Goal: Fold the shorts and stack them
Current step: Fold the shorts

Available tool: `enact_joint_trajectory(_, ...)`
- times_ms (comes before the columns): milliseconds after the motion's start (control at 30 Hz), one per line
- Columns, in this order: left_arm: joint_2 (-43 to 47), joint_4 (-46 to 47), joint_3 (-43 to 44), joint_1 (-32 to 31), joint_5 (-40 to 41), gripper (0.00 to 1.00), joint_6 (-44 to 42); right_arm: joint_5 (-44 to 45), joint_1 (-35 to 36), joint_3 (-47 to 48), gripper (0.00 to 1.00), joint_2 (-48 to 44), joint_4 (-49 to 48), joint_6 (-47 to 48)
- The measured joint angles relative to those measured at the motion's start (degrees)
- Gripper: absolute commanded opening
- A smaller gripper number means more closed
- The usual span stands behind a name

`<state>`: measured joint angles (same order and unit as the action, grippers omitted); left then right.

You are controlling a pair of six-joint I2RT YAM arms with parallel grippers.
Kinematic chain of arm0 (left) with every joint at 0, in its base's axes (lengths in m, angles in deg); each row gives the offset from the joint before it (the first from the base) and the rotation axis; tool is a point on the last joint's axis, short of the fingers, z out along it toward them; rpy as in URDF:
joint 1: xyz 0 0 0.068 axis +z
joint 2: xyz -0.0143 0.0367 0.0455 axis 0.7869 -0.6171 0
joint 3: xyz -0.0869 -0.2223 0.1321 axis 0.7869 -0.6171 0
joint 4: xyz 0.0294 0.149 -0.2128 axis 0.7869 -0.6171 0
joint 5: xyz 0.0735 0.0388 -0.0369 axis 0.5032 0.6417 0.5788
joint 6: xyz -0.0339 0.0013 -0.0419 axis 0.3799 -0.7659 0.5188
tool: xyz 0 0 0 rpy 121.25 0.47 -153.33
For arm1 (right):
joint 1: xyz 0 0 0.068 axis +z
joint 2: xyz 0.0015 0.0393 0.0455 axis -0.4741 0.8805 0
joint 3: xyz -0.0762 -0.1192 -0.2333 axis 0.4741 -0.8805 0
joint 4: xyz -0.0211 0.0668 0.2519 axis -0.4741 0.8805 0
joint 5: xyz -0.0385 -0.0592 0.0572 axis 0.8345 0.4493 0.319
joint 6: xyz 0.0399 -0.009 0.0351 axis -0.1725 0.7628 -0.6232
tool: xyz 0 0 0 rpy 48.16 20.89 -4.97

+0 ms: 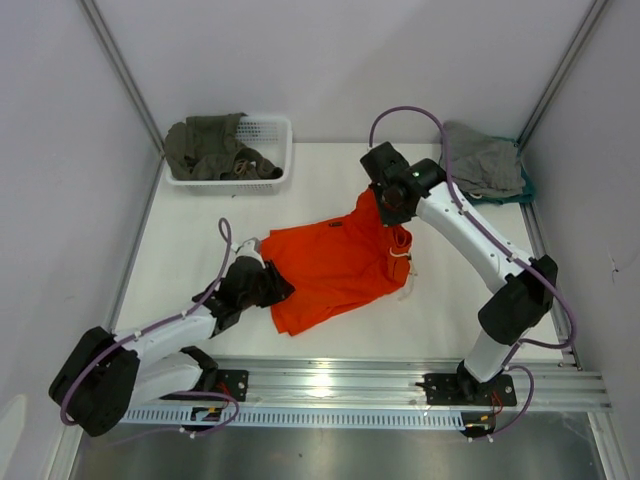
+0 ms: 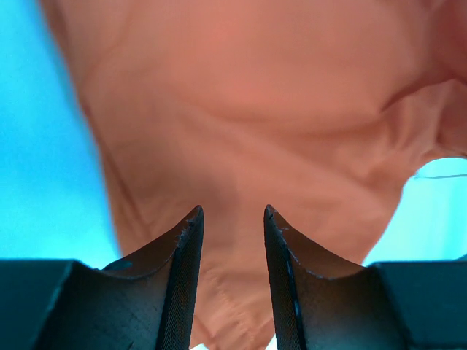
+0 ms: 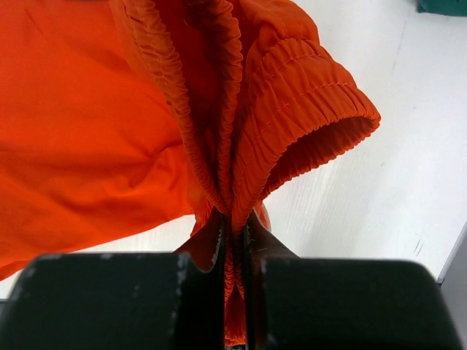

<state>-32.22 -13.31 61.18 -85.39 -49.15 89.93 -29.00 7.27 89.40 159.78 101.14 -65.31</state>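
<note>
A robot lab test cell: a white counter boxed in by plain grey panels, a cabled left arm and right arm bolted to an aluminium rail, and a basket of clothes in one corner.

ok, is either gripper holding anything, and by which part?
Right gripper is shut on the shorts, pinching the gathered waistband. Left gripper is open over them, holding nothing.
</note>
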Motion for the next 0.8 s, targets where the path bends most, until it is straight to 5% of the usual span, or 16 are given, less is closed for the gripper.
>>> enact_joint_trajectory(367,2.05,-2.08,-4.15,3.28,0.68,0.41,-1.38,0.24,1.44,1.25,0.0,3.02,0.11,-0.44)
enact_joint_trajectory(800,-7.63,14.78,-5.33,3.56,-0.9,0.38,-1.38,-12.28,7.96,4.2,0.0,5.79,-4.17,-3.8)
